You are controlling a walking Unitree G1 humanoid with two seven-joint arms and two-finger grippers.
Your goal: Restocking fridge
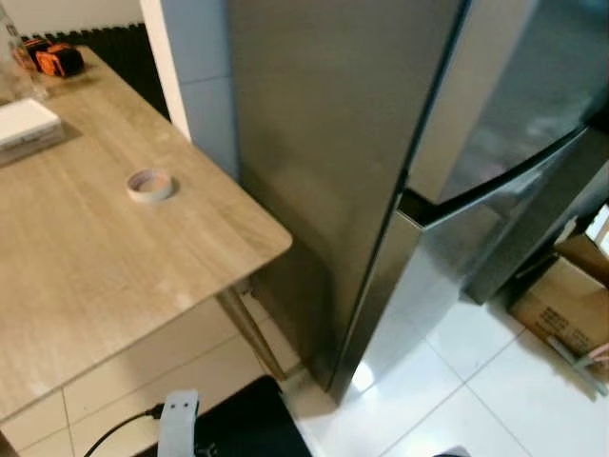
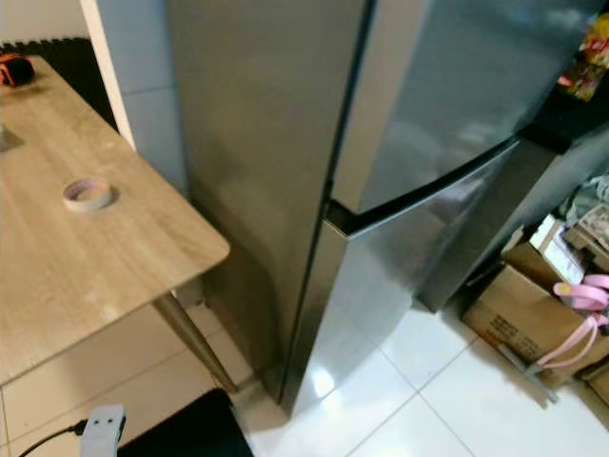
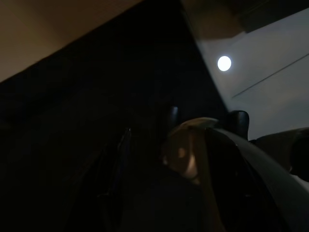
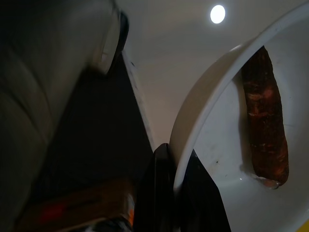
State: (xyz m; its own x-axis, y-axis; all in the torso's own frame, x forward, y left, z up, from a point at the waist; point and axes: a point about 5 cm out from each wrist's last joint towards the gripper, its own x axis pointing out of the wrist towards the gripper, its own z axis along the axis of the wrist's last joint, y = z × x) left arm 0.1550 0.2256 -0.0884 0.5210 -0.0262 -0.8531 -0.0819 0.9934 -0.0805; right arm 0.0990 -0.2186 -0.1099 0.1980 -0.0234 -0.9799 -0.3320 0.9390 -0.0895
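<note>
The right gripper [image 4: 175, 193] is pinching the rim of a white bowl [image 4: 212, 96] between its two black fingers [image 4: 157, 193], which are sitting narrow with the rim clamped between them; a long reddish-brown piece of food [image 4: 264, 116], perhaps a carrot or sausage, is lying inside against the bowl's wall. The left gripper [image 3: 169, 159] is hanging in deep shade, and I cannot tell whether its fingers are spread or closed; something pale and rounded is showing dimly near them, too dark to name. Outward from the arms, the head views are looking down on the steel fridge [image 1: 343, 143], whose doors are standing closed, with a wooden table [image 1: 86, 257] just beside it carrying a roll of tape [image 1: 151, 185], and cardboard boxes [image 2: 528, 314] on the white tiled floor [image 2: 400, 400] on the fridge's far side. The risk I judge greatest is the thin rim grip: a bowl held by one edge is likely tipping, so the food could slide out, or the rim could slip free while a door is being pulled. With both arms possibly occupied, opening the fridge may be awkward. The right wrist view is revealing the bowl and its contents, while the head views are giving the fridge, table and floor layout.
</note>
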